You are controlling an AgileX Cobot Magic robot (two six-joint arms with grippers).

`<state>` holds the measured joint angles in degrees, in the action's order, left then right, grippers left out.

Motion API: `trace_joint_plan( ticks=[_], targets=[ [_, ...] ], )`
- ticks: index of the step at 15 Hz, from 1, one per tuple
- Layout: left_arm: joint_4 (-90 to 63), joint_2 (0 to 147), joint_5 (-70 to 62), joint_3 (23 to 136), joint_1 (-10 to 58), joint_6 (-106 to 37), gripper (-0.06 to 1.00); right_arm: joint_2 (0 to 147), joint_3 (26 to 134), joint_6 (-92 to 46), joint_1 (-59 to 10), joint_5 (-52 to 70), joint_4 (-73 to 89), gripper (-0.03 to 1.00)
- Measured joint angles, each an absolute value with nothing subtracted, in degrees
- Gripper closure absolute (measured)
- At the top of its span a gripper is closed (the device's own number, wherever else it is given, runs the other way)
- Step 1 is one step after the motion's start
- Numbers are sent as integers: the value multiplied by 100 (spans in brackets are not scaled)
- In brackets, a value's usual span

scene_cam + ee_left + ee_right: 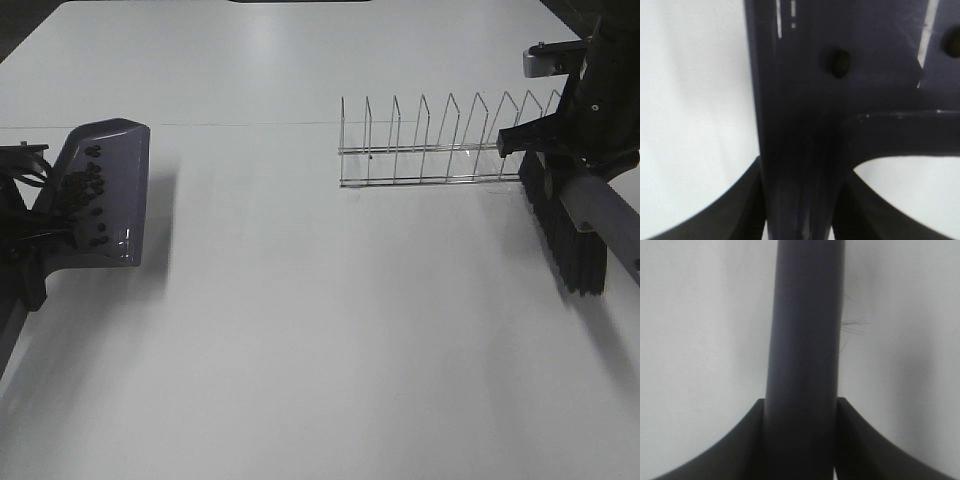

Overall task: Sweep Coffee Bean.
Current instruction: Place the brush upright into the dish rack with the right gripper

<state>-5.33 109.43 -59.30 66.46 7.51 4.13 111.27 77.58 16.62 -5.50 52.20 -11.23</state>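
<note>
At the left, the left gripper (800, 205) clamps the handle of the purple-grey dustpan (112, 165) — the coffee beans (85, 195) cluster inside it. Right of centre stands a wire rack (440, 150) on the white table (300, 350); at its right end the right gripper (800, 435) grips the brush (565, 235) handle.

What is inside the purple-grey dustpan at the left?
Dark coffee beans lie in the dustpan, mostly heaped toward its handle end. How many lie under the heap cannot be seen, because the upper beans cover them.
</note>
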Motion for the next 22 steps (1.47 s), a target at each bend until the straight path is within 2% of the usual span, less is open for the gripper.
trace_joint_plan(
  ticks=[5,13,22],
  targets=[
    [-338,10943,-5930,6646,751,413,61,11660,8377,1381,-458,5346,-762,66],
    [-338,10943,-5930,6646,751,413,61,12857,10313,1220,-143,5752,-619,66],
    [-338,10943,-5821,6646,751,413,61,13012,10880,985,-29,5873,-476,66]
  ],
)
